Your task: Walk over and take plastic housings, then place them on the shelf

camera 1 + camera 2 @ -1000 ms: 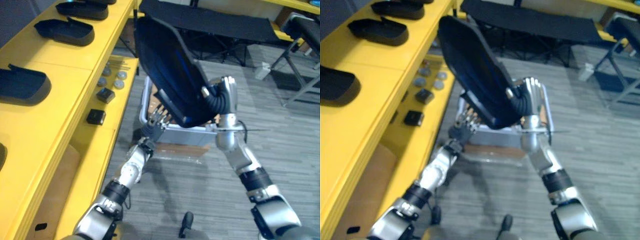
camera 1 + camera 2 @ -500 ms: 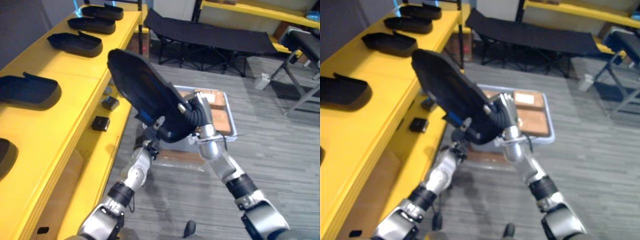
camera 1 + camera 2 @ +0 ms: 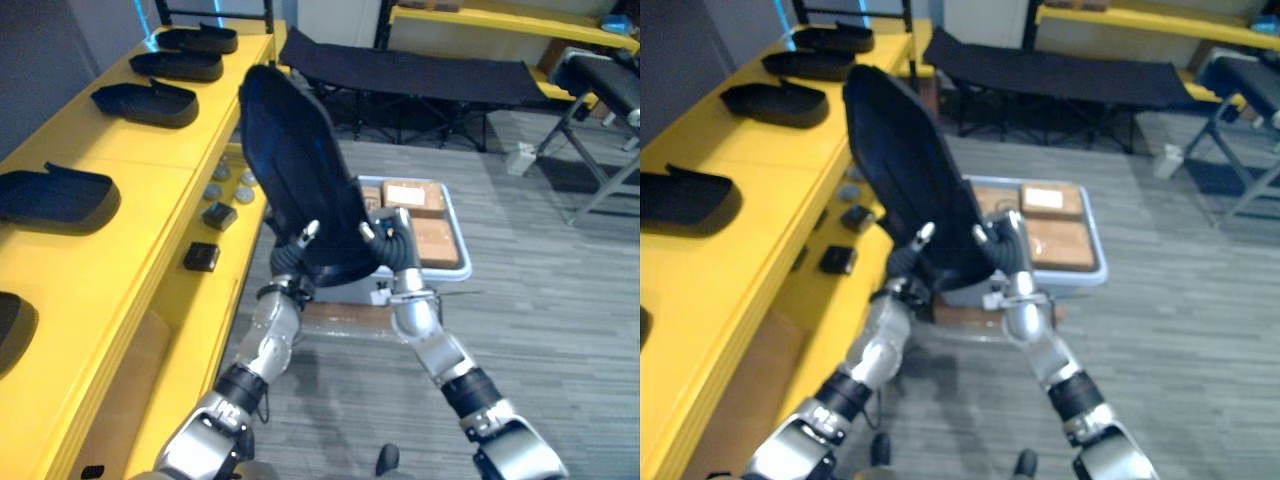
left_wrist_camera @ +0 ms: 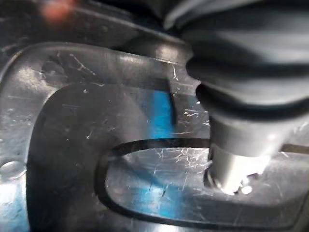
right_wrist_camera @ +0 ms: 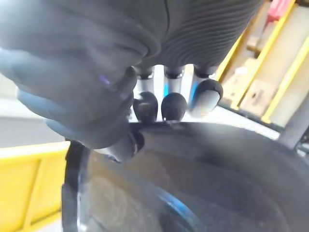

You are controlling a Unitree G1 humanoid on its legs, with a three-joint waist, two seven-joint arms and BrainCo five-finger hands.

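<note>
A large black plastic housing [image 3: 295, 170] stands nearly upright in the air in front of me, held at its lower end by both hands. My left hand [image 3: 288, 262] grips the lower left edge, with its thumb [image 3: 308, 230] laid on the housing's face. My right hand [image 3: 388, 240] is shut on the lower right rim. In the right wrist view its fingers [image 5: 174, 106] curl over that rim of the housing [image 5: 217, 164]. The left wrist view has the scratched dark housing [image 4: 120, 121] right against the left hand [image 4: 241, 72].
A yellow shelf [image 3: 110, 190] runs along the left with several black housings, such as the nearest one [image 3: 55, 195], on its top. Its lower level holds small black blocks [image 3: 202, 257]. A grey tray [image 3: 455, 270] with brown boxes sits on the floor ahead. A black cot [image 3: 420, 70] stands behind.
The left hand's fingers, straight under the housing a second ago, have closed on its lower end. The housing now stands more upright. The view itself has shifted.
</note>
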